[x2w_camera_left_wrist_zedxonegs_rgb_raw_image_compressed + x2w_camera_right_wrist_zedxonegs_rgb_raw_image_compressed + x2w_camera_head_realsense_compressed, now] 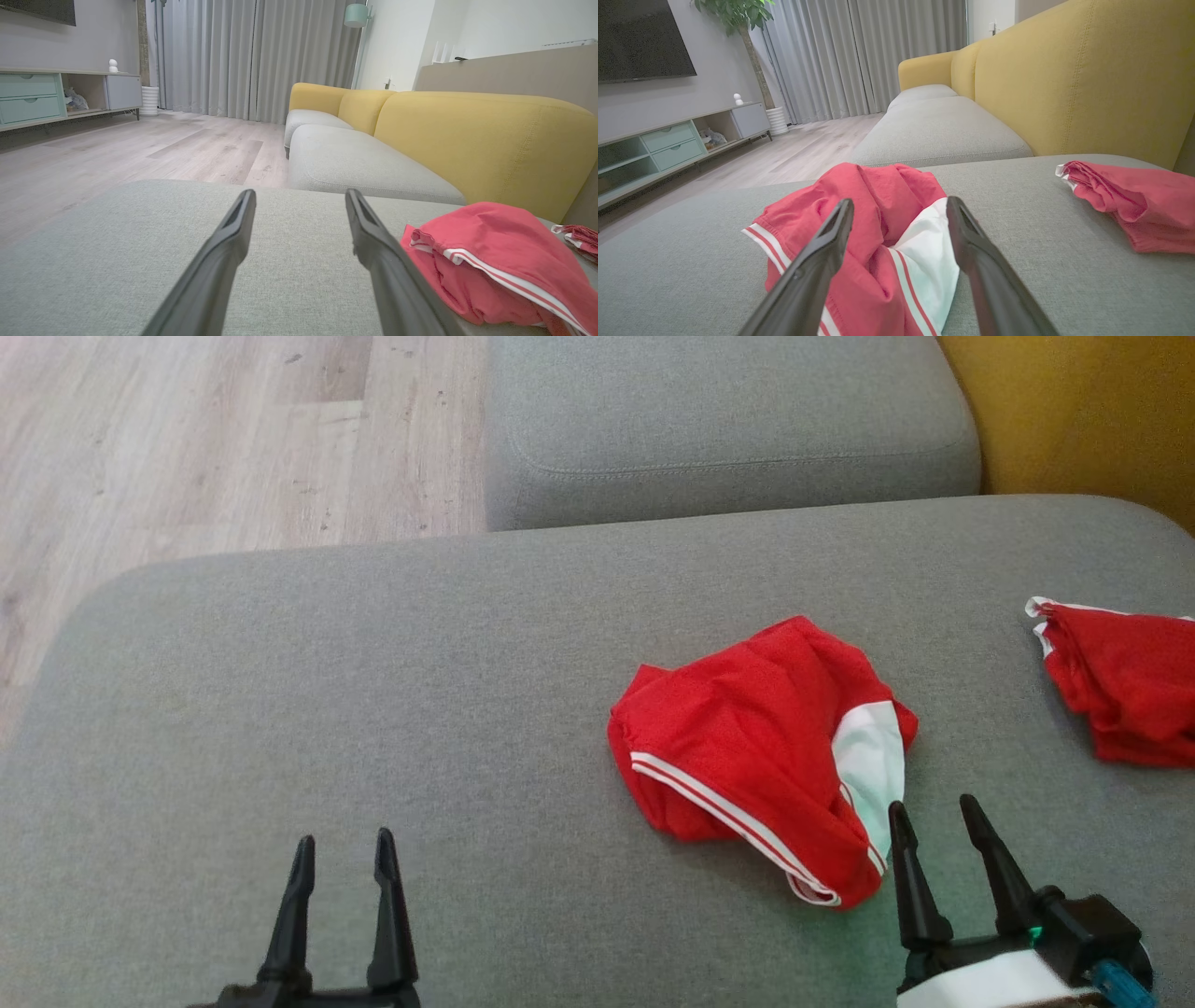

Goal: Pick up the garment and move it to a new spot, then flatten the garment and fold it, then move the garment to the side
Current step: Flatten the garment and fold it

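A crumpled red garment (pixel 747 747) with white stripes and a white panel lies bunched on the grey cushion (pixel 373 691), right of centre. My right gripper (pixel 934 812) stands open just at its near right edge, fingers pointing at the white panel; in the right wrist view the garment (pixel 873 205) sits between and just beyond the open gripper (pixel 900 207). My left gripper (pixel 344 849) is open over bare cushion at the lower left, well apart from the cloth. In the left wrist view the garment (pixel 490 252) lies to the right of the open gripper (pixel 300 198).
A second red garment (pixel 1125 681) lies at the cushion's right edge, also seen as a red heap (pixel 1129 200). Another grey seat cushion (pixel 728 420) adjoins behind. A yellow backrest (pixel 1092 411) rises on the right. Wooden floor (pixel 187 439) lies beyond the left edge.
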Available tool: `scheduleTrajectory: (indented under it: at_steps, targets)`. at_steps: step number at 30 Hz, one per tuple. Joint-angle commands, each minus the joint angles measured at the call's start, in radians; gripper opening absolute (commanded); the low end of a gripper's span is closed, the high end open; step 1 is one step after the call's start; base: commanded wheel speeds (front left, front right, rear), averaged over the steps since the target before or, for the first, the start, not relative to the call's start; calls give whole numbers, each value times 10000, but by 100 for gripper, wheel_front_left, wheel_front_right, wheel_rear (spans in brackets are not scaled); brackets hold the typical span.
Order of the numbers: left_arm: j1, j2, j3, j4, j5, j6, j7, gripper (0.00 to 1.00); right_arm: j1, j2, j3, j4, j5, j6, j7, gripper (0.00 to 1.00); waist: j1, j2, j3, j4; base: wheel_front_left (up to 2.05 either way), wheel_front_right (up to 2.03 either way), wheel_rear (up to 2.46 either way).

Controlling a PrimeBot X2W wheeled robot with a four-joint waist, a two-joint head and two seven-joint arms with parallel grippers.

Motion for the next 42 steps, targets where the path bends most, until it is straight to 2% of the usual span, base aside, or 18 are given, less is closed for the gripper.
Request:
scheduleTrajectory:
  at_steps: [1, 5, 10, 16, 23, 24, 28, 34, 42]
  targets:
    - [-202, -39, 205, -338, -4, 21, -80, 100, -252, -49, 247, -294, 58, -9, -40, 100, 0, 0, -5, -6, 0, 0, 0]
    - [-208, -39, 47, -364, -22, -91, -80, 100, -251, -49, 257, -298, 32, -9, -40, 100, 0, 0, -9, -41, 0, 0, 0]
    - [-419, -39, -346, -156, 377, -530, -80, 100, -329, -49, 387, -333, -86, -9, -40, 100, 0, 0, 165, -351, 0, 0, 0]
    - [-1097, -29, -1320, 224, 1581, -1367, -80, 100, -458, -49, 414, -535, -163, -9, -40, 100, 0, 0, 609, -1218, 0, 0, 0]
    - [-2547, 416, -3087, 589, 2865, -1942, -80, 100, -904, -49, 421, -910, -28, -9, -40, 100, 0, 0, 1785, -2420, 0, 0, 0]
    - [-2547, 416, -3087, 589, 2865, -1942, -80, 100, -904, -49, 421, -910, -28, -9, -40, 100, 0, 0, 1785, -2420, 0, 0, 0]
    - [-3499, 851, -4238, 1087, 3270, -2070, -80, 100, -1149, -49, 525, -963, 121, -9, -40, 100, 0, 0, 2299, -3045, 0, 0, 0]
    - [-4665, 1325, -5368, 2073, 3565, -2115, -80, 100, -1420, -49, 623, -959, 440, -9, -40, 100, 0, 0, 2843, -3844, 0, 0, 0]
    - [-5996, 1545, -6022, 3472, 3935, -1977, -80, 100, -1693, -49, 872, -1068, 1047, -9, -40, 100, 0, 0, 3513, -4517, 0, 0, 0]
